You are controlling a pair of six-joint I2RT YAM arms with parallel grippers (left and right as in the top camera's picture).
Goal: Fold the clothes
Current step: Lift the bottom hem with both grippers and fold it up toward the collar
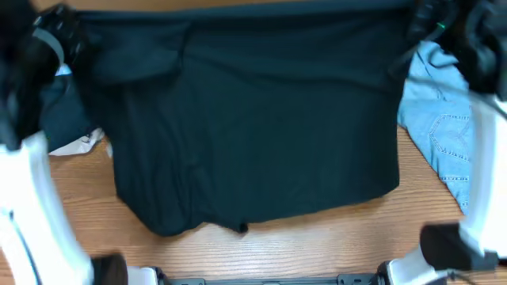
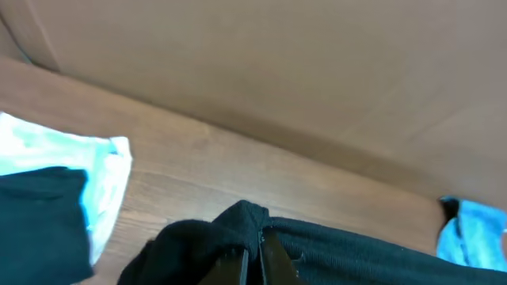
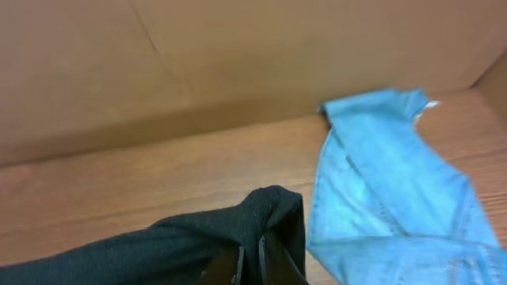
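The clothes, a plain black T-shirt (image 1: 253,119), hang stretched wide above the wooden table (image 1: 317,245). One far corner is pinched at each side. At the far left, my left gripper (image 1: 62,43) is shut on the shirt. In the left wrist view the black fabric (image 2: 198,245) bunches up over the left gripper (image 2: 253,255). At the far right, my right gripper (image 1: 424,28) is shut on the other corner. The right wrist view shows that gripper (image 3: 251,255) with the cloth (image 3: 158,241) draped over it. The shirt's near hem hangs rumpled towards the front edge.
Light-blue jeans (image 1: 444,127) lie at the right, just beside the shirt's right edge and under my right arm; the right wrist view has the jeans (image 3: 388,182) too. Pale folded garments (image 1: 75,142) sit at the left, partly under the shirt. A brown wall (image 2: 277,63) closes the far side.
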